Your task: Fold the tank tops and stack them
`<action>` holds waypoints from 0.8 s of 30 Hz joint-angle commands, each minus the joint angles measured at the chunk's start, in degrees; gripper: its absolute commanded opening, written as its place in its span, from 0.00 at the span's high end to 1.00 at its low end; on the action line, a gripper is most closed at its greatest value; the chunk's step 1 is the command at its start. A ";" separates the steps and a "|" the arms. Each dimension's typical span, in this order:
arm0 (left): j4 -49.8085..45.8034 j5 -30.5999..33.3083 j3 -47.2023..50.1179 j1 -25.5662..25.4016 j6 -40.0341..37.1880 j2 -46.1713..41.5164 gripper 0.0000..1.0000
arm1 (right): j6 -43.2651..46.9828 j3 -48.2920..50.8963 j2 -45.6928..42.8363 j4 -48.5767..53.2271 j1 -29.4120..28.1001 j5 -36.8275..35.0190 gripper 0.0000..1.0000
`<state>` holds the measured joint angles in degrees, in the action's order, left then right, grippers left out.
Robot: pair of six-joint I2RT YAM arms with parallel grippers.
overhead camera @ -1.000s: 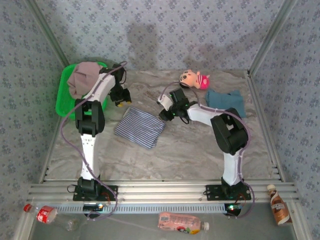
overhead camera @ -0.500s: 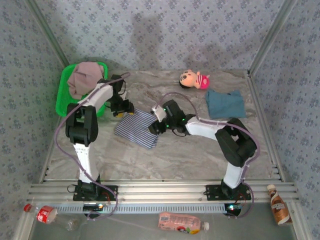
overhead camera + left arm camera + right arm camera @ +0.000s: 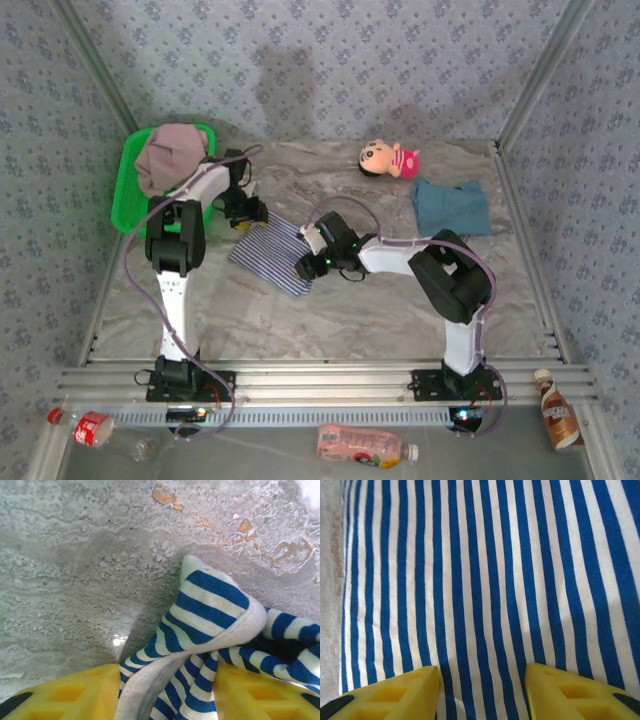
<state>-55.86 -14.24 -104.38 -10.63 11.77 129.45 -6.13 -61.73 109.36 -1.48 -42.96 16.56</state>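
Marble tabletop [image 3: 380,300]: my left gripper [image 3: 167,692] is closing around the striped top [image 3: 272,252]; my right gripper [image 3: 482,690] hovers spread. Corner may slip, unfolding it.

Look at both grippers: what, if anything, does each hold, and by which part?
The left gripper has a corner fold of the striped tank top between its fingers, not yet gripped. The right gripper stands open over the flat stripes, holding nothing.

A lab test cell is indicated: a table [image 3: 400,300] framed by aluminium rails [image 3: 300,380] and patterned backdrop walls [image 3: 400,70].
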 commanded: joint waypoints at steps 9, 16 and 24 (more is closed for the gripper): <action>-0.28 -7.56 8.24 0.18 2.46 -1.54 0.65 | -6.71 0.22 -12.29 13.40 3.81 -6.30 0.44; 4.24 -7.48 21.12 -0.52 9.25 -9.01 0.68 | -32.80 2.77 -18.90 22.27 4.89 -10.85 0.38; 10.64 -5.12 35.88 -1.93 17.89 -17.99 0.71 | -43.17 2.21 -16.29 29.96 3.45 -12.91 0.35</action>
<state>-43.51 -22.28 -73.19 -11.79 25.43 111.92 -43.38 -59.61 91.26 23.57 -39.42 5.67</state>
